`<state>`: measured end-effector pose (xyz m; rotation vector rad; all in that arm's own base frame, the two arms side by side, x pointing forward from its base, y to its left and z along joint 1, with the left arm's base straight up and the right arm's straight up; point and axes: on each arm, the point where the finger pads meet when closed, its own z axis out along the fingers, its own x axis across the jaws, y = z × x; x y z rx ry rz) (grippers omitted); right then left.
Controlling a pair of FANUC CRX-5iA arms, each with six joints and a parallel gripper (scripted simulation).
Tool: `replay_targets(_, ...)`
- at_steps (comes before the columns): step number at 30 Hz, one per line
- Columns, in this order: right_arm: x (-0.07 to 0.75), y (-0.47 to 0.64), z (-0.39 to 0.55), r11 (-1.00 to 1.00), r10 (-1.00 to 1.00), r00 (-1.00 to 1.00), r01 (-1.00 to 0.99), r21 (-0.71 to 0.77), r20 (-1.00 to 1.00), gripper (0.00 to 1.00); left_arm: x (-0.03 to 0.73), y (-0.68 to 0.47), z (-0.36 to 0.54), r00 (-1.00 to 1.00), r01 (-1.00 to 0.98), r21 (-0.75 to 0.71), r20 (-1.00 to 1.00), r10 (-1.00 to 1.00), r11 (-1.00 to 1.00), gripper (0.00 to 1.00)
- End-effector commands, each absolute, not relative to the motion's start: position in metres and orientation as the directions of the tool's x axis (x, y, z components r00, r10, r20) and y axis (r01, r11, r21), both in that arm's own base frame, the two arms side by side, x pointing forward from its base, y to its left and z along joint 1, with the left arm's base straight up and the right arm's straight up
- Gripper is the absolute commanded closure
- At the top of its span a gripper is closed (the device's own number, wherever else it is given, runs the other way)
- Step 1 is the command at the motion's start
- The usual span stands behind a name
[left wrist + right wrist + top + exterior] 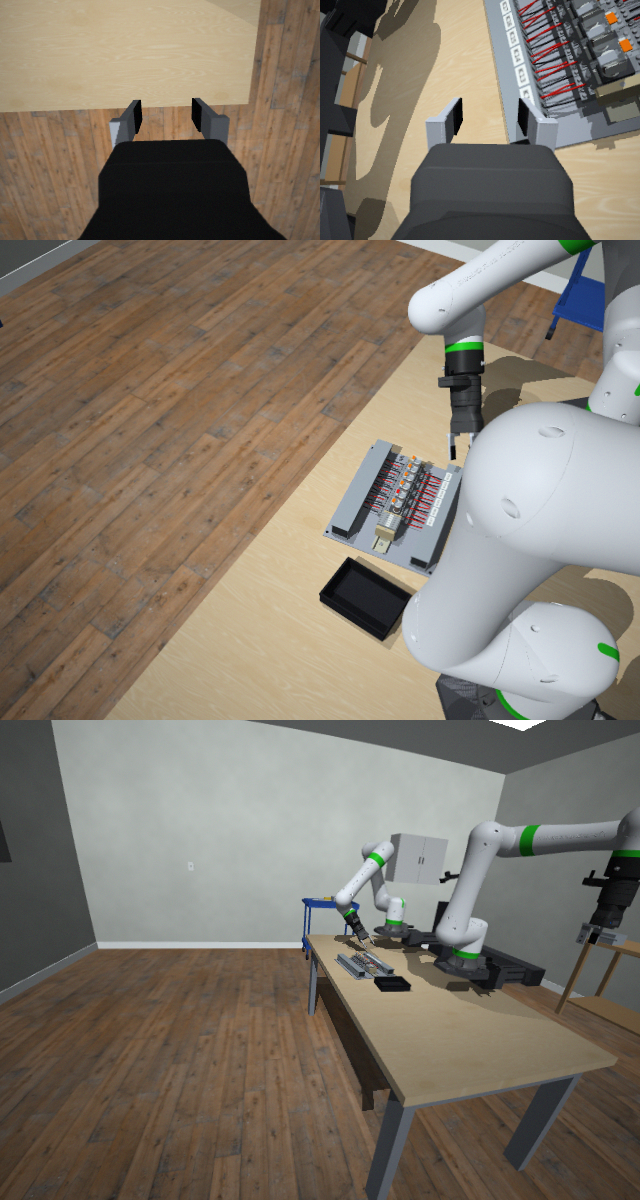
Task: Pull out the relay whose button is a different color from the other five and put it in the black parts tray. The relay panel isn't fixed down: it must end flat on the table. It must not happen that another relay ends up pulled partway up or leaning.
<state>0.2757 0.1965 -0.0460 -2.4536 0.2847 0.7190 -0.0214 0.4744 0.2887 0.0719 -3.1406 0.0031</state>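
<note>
The relay panel (356,543) (368,976) (580,138) lies flat on the table. Its row holds several relays with orange buttons and one relay with a red button (398,491), second from the terminal-block end. No relay visibly leans, though they are small in view. The black parts tray (363,596) (391,985) is empty, beside the panel's terminal-block end. My right gripper (461,447) (368,944) (490,109) is open and empty, above the panel's far corner, outside its labelled duct. My left gripper (589,933) (166,109) is open and empty, far from the panel, past the table's edge.
Grey wire ducts (362,488) (439,516) rise along both sides of the relay row. The left arm (527,488) hides part of the panel's right side in the top view. A wooden stand (573,978) is by the left gripper. A blue cart (323,902) stands beyond the table.
</note>
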Motion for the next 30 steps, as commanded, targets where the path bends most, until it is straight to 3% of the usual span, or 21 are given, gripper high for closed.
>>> replay_targets(1, 0.2761, 0.1966, -0.0456, -0.820, -0.044, 0.834, -0.344, -0.457, -0.550, 0.00, -0.0216, 0.4745, 0.2896, -0.999, -0.046, 0.000, 0.000, -0.046, 0.999, 0.00)
replay_targets(30, 0.2761, 0.1966, -0.0456, -0.820, -0.044, 0.834, -0.344, -0.457, -0.550, 0.02, -0.0217, 0.4745, 0.2897, -0.999, -0.046, 0.000, 0.000, -0.046, 0.999, 0.00)
